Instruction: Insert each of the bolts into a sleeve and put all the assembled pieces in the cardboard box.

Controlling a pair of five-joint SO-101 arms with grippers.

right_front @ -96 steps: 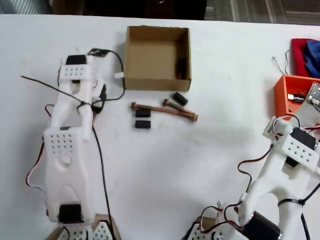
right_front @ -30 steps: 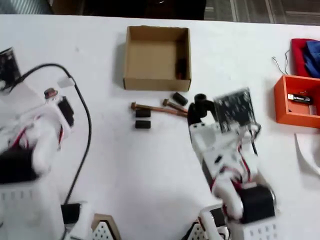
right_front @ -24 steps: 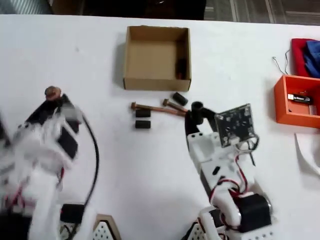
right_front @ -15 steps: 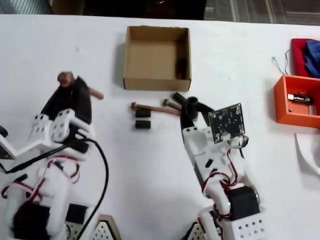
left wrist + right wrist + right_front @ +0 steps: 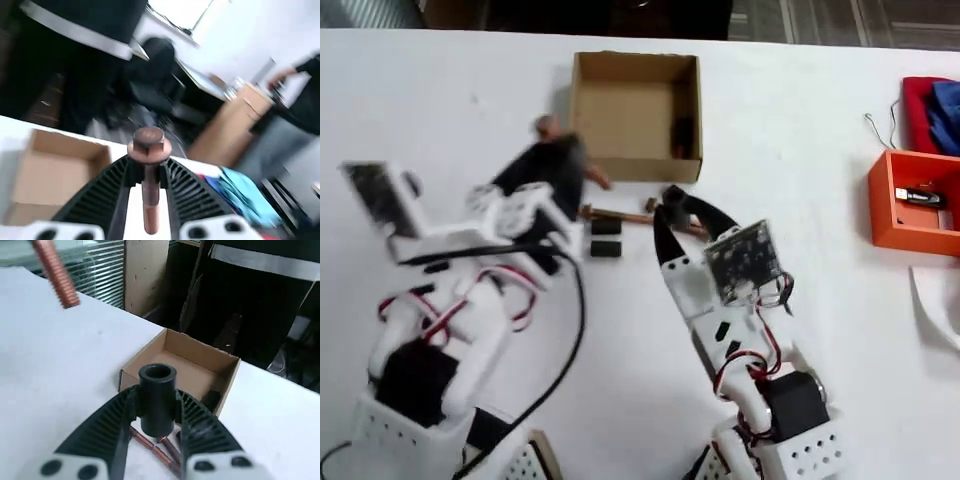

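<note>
Both arms are over the table [image 5: 800,120], each holding its half of the job; the left gripper [image 5: 148,166] is clamped on a bolt [image 5: 149,202] just under the hex head, with the shank running back between the jaws; the right gripper [image 5: 156,412] is clamped on a black sleeve [image 5: 157,387], its open bore facing out past the fingertips; here's what matters: from the right wrist, the bolt's threaded tip hangs well off to one side of that bore, apart from it and not lined up; from above, the bolt is tilted, head away from the sleeve and threaded end pointing towards the front wall of the cardboard box [image 5: 632,168]; the sleeve sits just in front of that wall, near its far end from the bolt; so, by my reading, the two long axes need bringing onto one line before any push, tip first into the bore; the left arm is stretched forward and swung inward towards the middle; the right arm reaches ahead, its wrist just short of the loose bolts [image 5: 618,214]; two spare sleeves [image 5: 605,227] lie on the table between the arms; a dark piece [image 5: 682,133] lies inside the box against its wall, too small to tell whether it's assembled
</note>
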